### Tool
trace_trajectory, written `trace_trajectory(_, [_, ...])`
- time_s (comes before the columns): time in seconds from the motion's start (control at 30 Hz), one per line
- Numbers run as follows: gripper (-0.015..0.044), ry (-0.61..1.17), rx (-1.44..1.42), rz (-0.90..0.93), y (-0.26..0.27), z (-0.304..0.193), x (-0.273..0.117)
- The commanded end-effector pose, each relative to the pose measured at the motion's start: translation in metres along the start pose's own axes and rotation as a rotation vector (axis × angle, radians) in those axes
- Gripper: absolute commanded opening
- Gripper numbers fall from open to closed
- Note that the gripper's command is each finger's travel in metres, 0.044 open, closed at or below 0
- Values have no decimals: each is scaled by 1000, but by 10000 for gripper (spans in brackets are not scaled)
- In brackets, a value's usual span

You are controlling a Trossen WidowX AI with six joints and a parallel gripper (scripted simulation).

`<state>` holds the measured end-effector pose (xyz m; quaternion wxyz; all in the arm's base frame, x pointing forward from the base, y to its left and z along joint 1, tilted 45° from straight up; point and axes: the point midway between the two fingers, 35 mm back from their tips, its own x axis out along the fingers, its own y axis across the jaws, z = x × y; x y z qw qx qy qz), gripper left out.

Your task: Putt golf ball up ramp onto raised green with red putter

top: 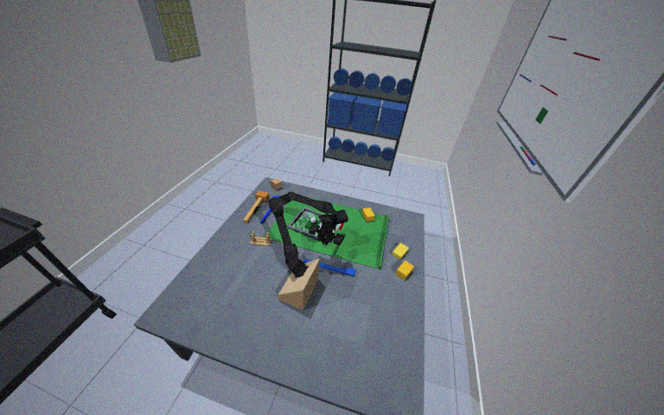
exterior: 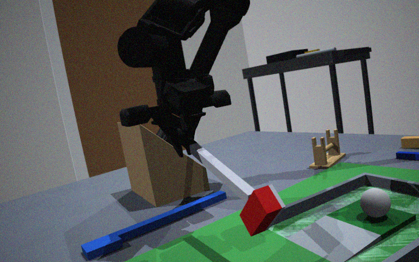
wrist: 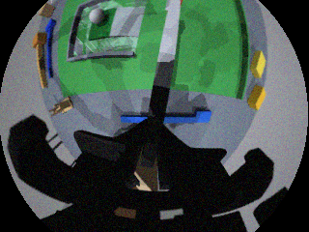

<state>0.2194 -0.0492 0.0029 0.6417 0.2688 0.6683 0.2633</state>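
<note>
My gripper [exterior: 186, 151] [wrist: 153, 123] is shut on the red putter's dark grip. The red putter [exterior: 227, 173] [wrist: 169, 41] has a pale shaft slanting down to a red head, which hangs beside the near end of the grey frame wall, over the green mat [exterior: 213, 233] [wrist: 208, 63]. The white golf ball [exterior: 375, 202] [wrist: 98, 16] [top: 314, 220] sits on the dark raised green [exterior: 349, 213] [wrist: 102, 33], inside the grey frame. The pale ramp [exterior: 336, 236] [wrist: 127, 21] leads up to it. The putter head is apart from the ball.
A blue putter [exterior: 169, 216] [top: 337, 269] [wrist: 183, 119] lies near the wooden arm base [top: 298, 290] [exterior: 138, 166]. A small wooden stand [exterior: 319, 154] [top: 260, 240] is beside the mat. An orange mallet [top: 253, 207] lies at the left. Two yellow blocks [top: 400, 251] [top: 405, 270] lie at the right.
</note>
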Motion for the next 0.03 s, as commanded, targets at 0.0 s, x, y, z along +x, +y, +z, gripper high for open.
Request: trace_trajectory(0.0, [0,-3,3,0,0,0,0])
